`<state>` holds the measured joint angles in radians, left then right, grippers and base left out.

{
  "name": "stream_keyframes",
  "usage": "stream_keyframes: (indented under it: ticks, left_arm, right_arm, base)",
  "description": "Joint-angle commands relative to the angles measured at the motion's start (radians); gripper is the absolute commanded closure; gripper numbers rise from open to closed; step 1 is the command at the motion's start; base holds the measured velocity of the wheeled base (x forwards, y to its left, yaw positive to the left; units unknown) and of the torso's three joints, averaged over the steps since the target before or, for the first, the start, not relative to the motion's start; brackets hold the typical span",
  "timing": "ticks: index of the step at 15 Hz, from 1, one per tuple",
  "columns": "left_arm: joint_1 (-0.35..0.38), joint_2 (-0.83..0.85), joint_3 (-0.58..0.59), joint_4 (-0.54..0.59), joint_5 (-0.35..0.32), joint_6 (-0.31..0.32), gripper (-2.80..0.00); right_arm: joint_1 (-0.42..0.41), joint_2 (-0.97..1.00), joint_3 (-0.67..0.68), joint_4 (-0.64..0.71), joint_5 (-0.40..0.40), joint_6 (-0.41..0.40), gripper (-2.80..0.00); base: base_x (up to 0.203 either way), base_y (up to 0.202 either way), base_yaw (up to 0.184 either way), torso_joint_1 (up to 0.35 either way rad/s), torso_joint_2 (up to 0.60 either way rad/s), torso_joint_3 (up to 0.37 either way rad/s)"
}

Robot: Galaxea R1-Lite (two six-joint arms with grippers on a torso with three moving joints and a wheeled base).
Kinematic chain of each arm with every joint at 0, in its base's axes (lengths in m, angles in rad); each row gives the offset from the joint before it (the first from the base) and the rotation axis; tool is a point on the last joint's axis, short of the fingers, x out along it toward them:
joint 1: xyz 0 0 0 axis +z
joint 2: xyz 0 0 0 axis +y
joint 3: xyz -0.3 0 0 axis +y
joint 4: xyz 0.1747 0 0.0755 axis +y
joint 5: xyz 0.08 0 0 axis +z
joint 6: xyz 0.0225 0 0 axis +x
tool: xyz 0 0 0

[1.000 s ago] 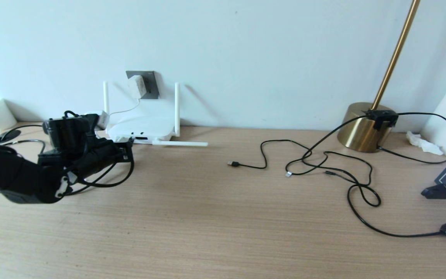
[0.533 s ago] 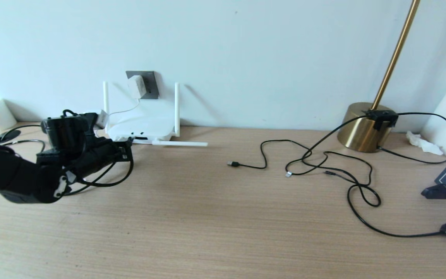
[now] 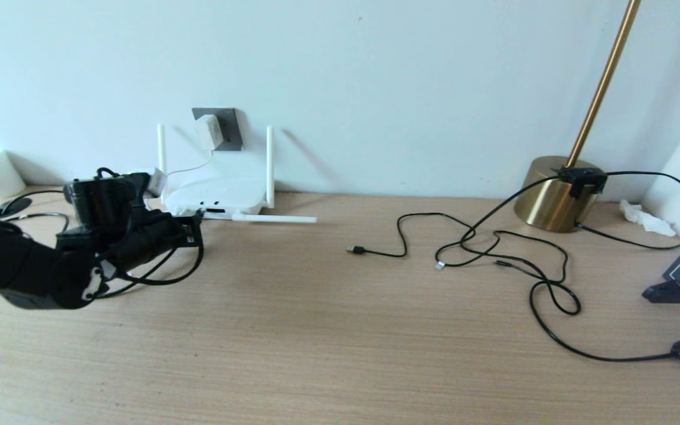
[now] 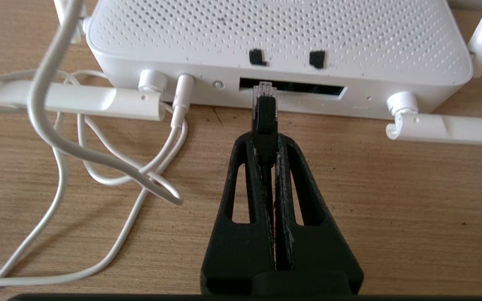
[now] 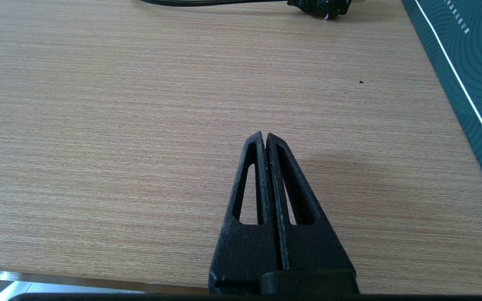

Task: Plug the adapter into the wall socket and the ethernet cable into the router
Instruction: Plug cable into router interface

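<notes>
The left gripper (image 4: 265, 142), jaws pinching the thin black ethernet cable (image 4: 265, 115) behind its clear clip plug, holds it at the flat white router's (image 4: 278, 37) dark port slot at twelve o'clock; a straight, level push should seat it.

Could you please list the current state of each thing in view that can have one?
adapter: plugged into the wall socket.
ethernet cable: plug tip at the router port, not seated.
left gripper: shut on the ethernet cable.
right gripper: shut, empty, above the table.
</notes>
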<state>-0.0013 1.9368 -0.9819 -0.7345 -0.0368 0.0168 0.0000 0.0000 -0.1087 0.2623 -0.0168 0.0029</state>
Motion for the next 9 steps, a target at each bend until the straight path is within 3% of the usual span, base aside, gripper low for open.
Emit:
stream_keyframes:
  ticks: [1,9]
  left_arm:
    - [0.0,-0.001,-0.001,0.009,0.002,0.0,0.0]
    - [0.001,-0.004,-0.006,0.064,0.008,0.003,0.0]
  right_arm:
    - [0.0,0.0,0.0,0.002,0.0,0.0,0.0]
    - [0.0,0.0,0.0,0.002,0.0,0.0,0.0]
  base:
    - [0.0,0.0,0.0,0.0,0.0,0.0]
    - [0.0,0.0,0.0,0.0,0.0,0.0]
